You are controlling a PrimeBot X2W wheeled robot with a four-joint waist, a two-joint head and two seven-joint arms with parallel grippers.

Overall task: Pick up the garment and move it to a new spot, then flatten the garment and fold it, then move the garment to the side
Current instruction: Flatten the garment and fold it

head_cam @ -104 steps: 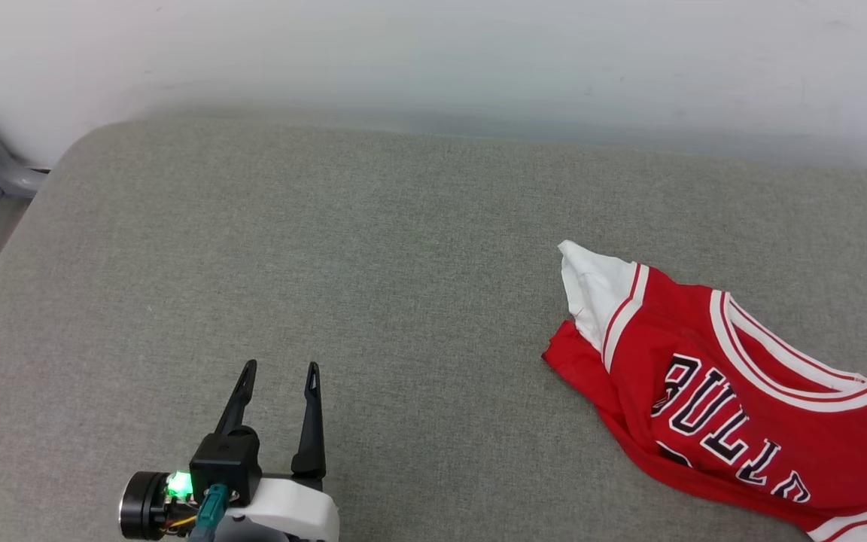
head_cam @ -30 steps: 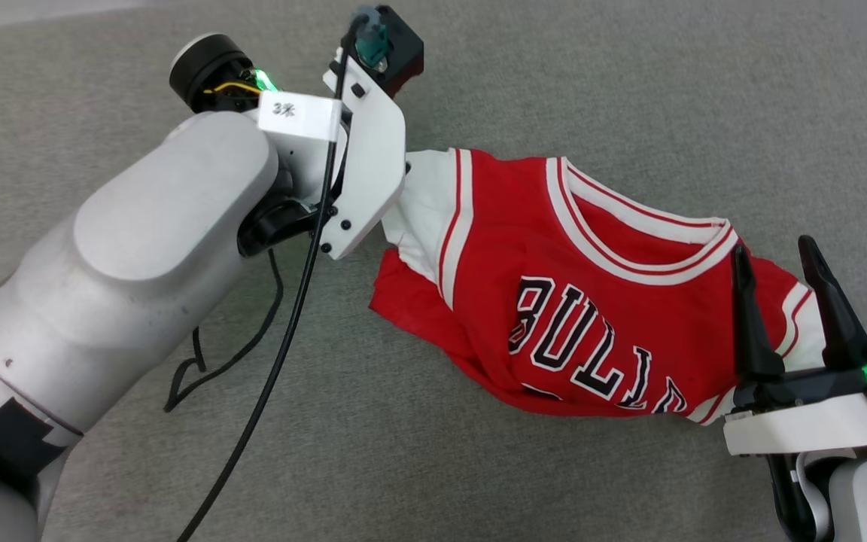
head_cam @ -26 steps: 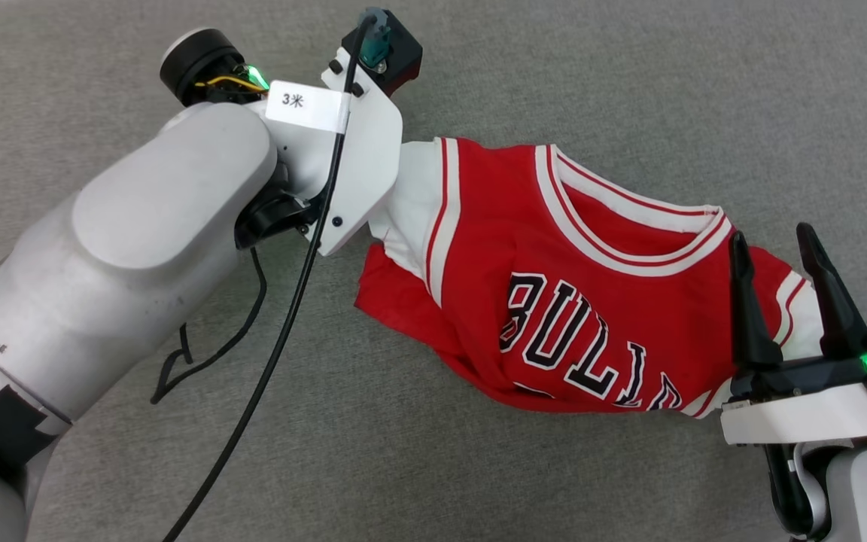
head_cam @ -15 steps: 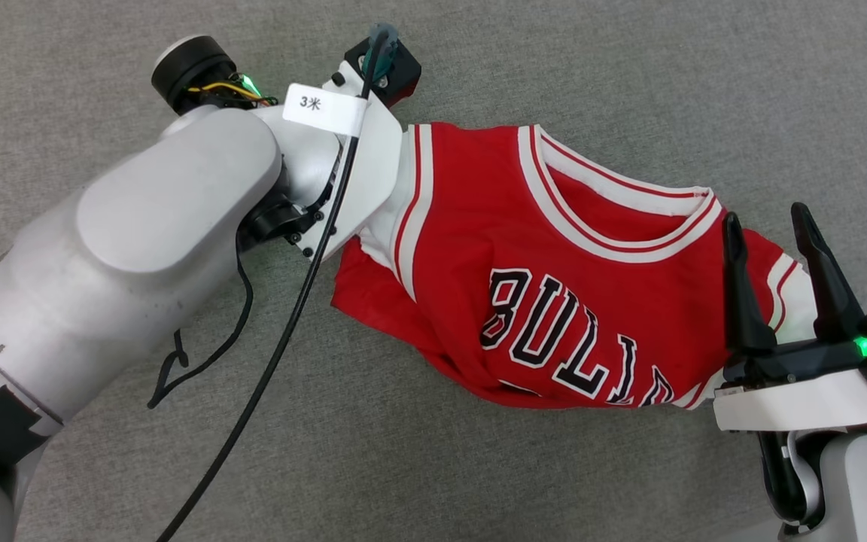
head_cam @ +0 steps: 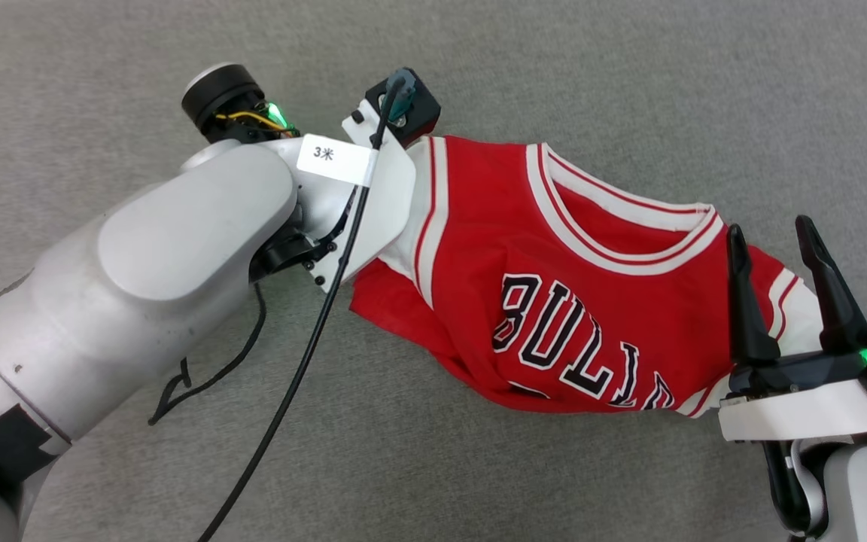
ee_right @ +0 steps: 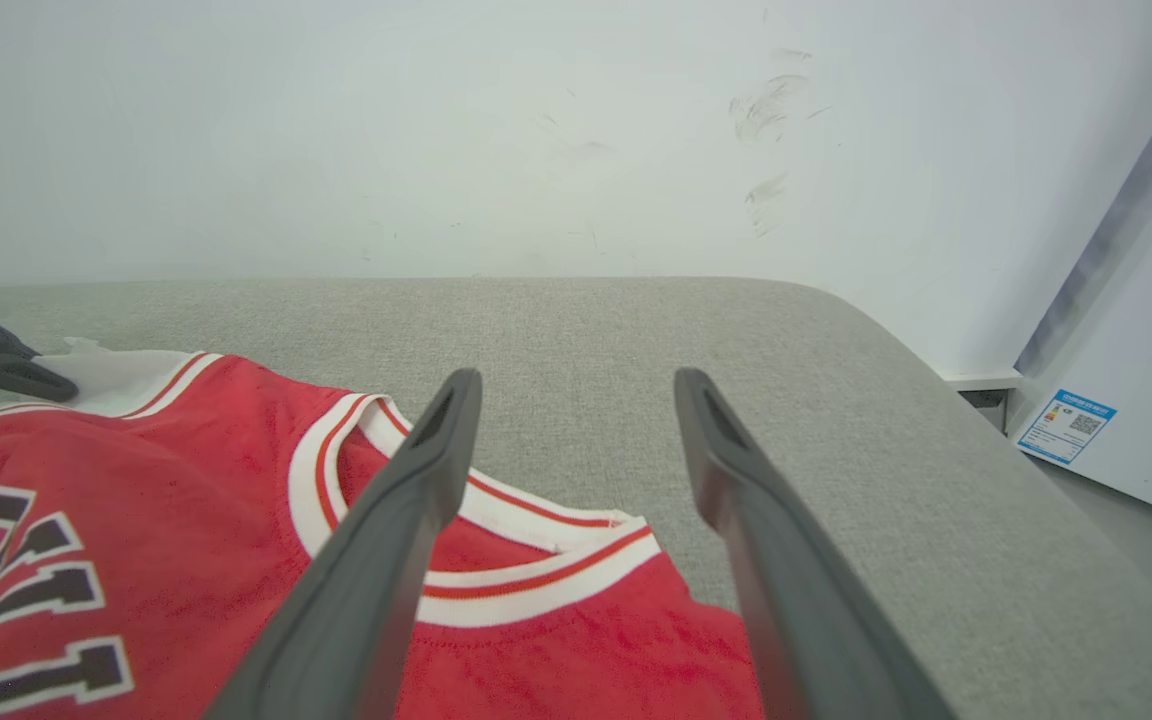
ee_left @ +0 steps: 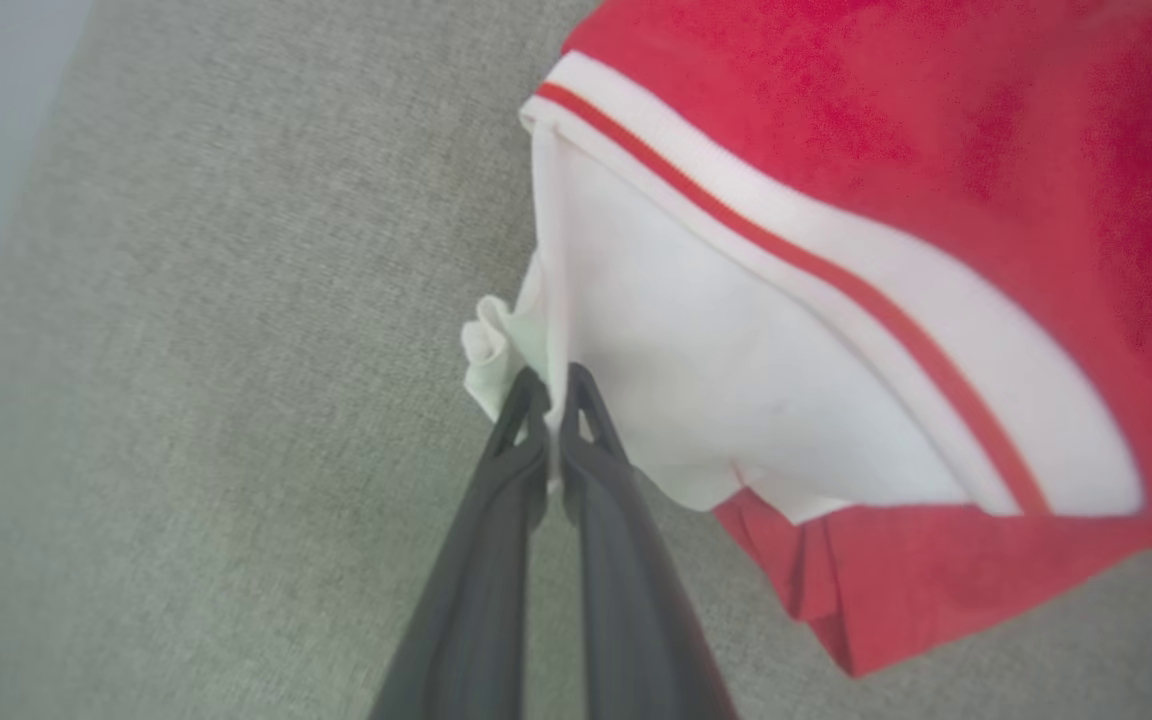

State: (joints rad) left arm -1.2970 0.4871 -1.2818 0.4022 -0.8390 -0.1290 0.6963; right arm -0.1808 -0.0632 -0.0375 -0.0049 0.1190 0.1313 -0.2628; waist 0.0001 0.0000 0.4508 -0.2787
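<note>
The garment (head_cam: 479, 226), a red shirt with white sleeves, striped trim and black white-outlined letters, lies crumpled on the grey cushion (head_cam: 629, 90). My left gripper (ee_left: 551, 385) is shut on the bunched edge of its white sleeve (ee_left: 736, 370). In the head view the left wrist plate (head_cam: 377, 203) covers those fingers. In the right wrist view they show as dark tips at the far left, on the sleeve. My right gripper (head_cam: 770, 226) stands open over the shirt's other shoulder, with nothing between its fingers (ee_right: 386, 530). The collar (ee_right: 536, 570) lies just beyond them.
A black cable (head_cam: 290, 391) hangs from my left arm across the cushion. A white wall (ee_right: 536, 130) runs behind the cushion. The cushion's rounded right edge (ee_right: 936, 370) drops off towards a pale panel with a blue label (ee_right: 1066, 425).
My left gripper has shut on the white sleeve. The sleeve end now stands pulled up into a pinch. My right gripper has opened and risen, and is now over the shirt.
</note>
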